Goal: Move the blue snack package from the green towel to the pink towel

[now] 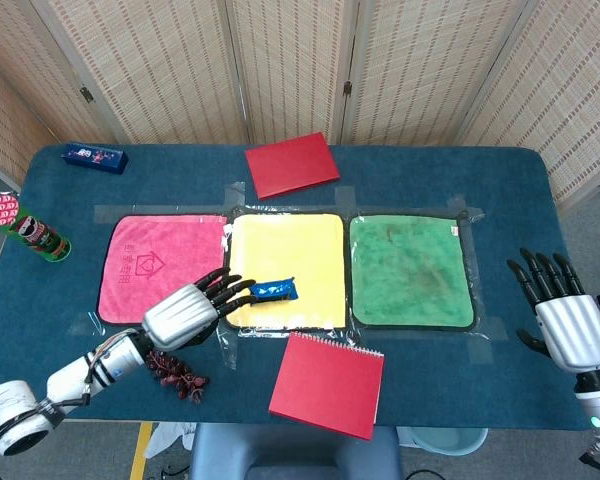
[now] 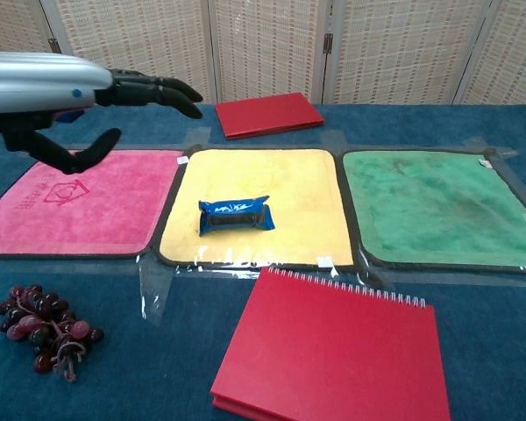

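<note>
The blue snack package (image 1: 273, 291) (image 2: 236, 215) lies on the yellow towel (image 1: 285, 240) (image 2: 259, 180), between the pink towel (image 1: 160, 270) (image 2: 79, 206) and the bare green towel (image 1: 410, 268) (image 2: 438, 206). My left hand (image 1: 195, 310) (image 2: 79, 96) hovers open over the seam of the pink and yellow towels, fingers stretched toward the package, holding nothing. My right hand (image 1: 560, 315) is open at the table's right edge, off the towels; the chest view does not show it.
A red spiral notebook (image 1: 327, 385) (image 2: 333, 351) lies in front of the yellow towel. Another red book (image 1: 291, 164) (image 2: 269, 115) sits behind it. Grapes (image 1: 177, 372) (image 2: 44, 333) lie front left. A blue box (image 1: 94, 156) and a can (image 1: 25, 228) stand far left.
</note>
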Controlling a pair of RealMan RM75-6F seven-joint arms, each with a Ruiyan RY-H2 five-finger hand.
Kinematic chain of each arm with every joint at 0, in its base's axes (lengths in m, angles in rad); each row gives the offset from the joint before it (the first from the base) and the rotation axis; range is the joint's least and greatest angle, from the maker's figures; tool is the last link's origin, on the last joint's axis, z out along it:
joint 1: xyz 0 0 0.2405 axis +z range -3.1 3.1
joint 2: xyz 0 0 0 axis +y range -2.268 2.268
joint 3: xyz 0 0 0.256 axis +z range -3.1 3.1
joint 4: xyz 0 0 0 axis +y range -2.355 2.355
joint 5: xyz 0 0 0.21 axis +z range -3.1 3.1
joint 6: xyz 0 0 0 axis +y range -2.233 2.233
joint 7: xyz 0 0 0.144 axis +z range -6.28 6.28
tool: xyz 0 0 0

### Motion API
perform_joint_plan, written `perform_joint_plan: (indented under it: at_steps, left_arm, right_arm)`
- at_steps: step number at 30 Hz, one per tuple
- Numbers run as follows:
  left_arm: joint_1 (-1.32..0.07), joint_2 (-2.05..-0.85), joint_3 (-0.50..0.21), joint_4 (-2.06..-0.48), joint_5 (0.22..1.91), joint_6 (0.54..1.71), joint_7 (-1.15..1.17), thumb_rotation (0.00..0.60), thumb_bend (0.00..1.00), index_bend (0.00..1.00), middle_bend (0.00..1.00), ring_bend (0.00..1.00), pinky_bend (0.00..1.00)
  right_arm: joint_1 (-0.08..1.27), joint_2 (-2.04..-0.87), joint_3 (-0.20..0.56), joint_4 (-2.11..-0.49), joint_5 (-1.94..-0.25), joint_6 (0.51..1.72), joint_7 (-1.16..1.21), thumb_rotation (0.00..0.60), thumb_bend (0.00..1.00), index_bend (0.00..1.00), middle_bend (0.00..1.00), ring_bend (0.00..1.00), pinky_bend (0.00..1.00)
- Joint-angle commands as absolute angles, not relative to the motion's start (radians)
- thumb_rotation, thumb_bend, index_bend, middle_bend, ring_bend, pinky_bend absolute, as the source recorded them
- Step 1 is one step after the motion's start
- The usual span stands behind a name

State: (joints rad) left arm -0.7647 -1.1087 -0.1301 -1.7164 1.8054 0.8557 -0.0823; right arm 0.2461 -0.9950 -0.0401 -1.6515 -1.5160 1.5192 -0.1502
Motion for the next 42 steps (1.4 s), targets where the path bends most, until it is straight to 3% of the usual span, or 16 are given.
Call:
perform_joint_plan:
  at_steps: [1,15,42]
  left_arm:
    - [-0.849,-1.16,-0.143,-1.687,1.797,0.771,-0.086,0.6,0.86,0.12,0.05,0.04,0.01]
    - [-1.057,-1.337,-0.158,-1.541,1.651,0.514,0.072,0.6,0.86,0.11,0.05,0.04,0.0]
    - [-1.187,-1.54,-0.117,-1.317,1.383,0.402,0.363,0.6,0.89,0.11,0.07,0.05,0.0]
  right_arm:
    - [0.235,-0.996,-0.035,-1.645,-1.521,1.524,-0.144,0.6,0.18,0.0,0.0,0.0,0.0]
    - [0.197,-1.015,-0.014,-1.614,-1.528,1.508,-0.123,0.6,0.18,0.0,0.0,0.0,0.0]
    - [0.157,-1.043,0.01,-1.572,-1.537,1.478,-0.072,0.6,0.18,0.0,0.0,0.0,0.0]
